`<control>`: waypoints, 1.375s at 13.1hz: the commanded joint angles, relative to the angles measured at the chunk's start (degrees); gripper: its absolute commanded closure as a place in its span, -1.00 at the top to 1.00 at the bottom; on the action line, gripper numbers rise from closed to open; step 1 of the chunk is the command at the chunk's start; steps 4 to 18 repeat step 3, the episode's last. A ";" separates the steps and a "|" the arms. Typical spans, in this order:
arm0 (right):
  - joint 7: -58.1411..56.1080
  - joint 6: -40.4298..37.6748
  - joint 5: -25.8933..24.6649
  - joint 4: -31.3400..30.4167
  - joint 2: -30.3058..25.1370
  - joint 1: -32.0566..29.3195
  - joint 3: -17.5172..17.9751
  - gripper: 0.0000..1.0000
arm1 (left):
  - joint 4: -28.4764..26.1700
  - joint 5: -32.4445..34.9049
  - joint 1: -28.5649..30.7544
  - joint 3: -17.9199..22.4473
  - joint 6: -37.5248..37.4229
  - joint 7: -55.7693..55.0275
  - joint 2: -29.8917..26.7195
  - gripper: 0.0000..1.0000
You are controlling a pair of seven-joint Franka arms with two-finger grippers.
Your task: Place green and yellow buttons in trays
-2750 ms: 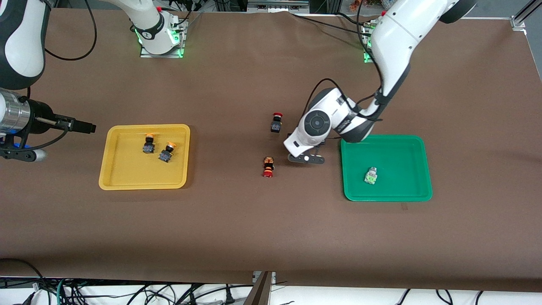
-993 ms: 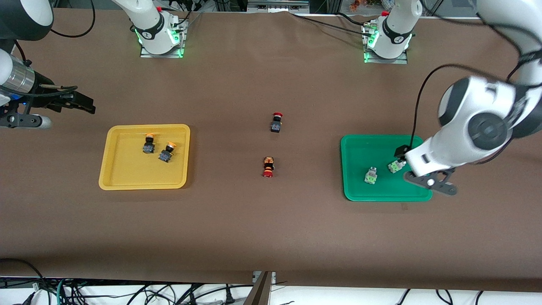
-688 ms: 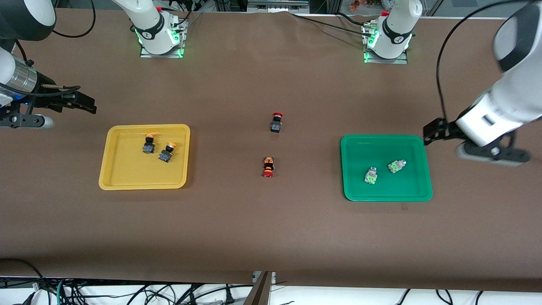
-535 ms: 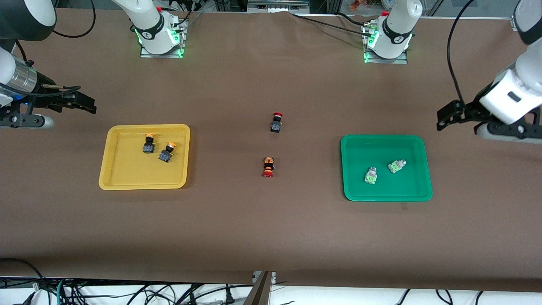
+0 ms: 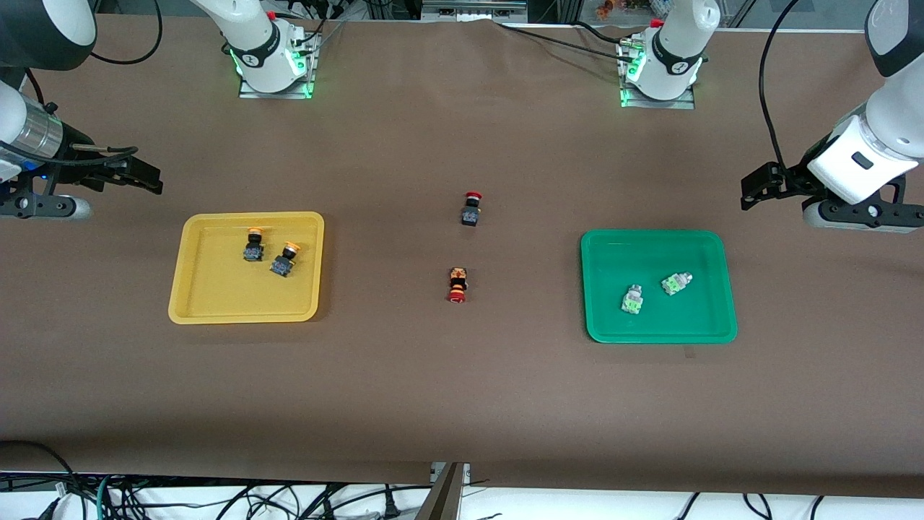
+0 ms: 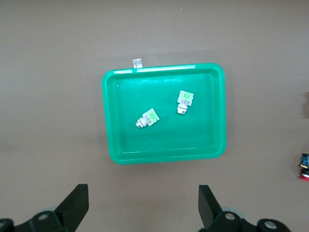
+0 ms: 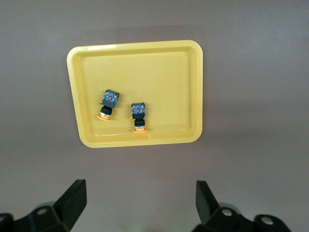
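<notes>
Brown paper covered the counter point(image 5: 462, 390) in the front view. We saw the yellow tray point(image 5: 189, 289) toward the right arm's end with two yellow buttons point(image 5: 253, 244) lying in it, and the green tray point(image 5: 693, 326) toward the left arm's end with two green buttons point(image 5: 632, 300) in it. Two red-capped buttons point(image 5: 457, 284) lay on the bare counter between the trays. The left tool point(image 5: 755, 191) hung over bare counter beside the green tray; the right tool point(image 5: 137, 180) waited over the counter near the yellow tray. We judged the sorting finished, so the sound course was to keep both arms high and clear of the trays and leave the red ones alone.

From the left wrist view, the left tool point(image 6: 143, 208) had its fingers wide apart and empty above the green tray point(image 6: 164, 155).

From the right wrist view, the right tool point(image 7: 141, 203) was likewise spread and empty over the yellow tray point(image 7: 140, 140).

We could read no brand or writing anywhere.
</notes>
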 commanded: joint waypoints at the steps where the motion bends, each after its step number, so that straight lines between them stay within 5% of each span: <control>1: -0.69 0.08 -0.97 -1.04 -0.94 -0.13 0.34 1.00 | 0.67 0.77 -0.61 0.23 -0.41 0.07 0.04 1.00; 18: -1.04 -0.09 -0.97 -0.95 -0.94 -0.13 0.34 1.00 | 0.85 0.85 -0.52 0.23 -0.59 0.07 0.13 1.00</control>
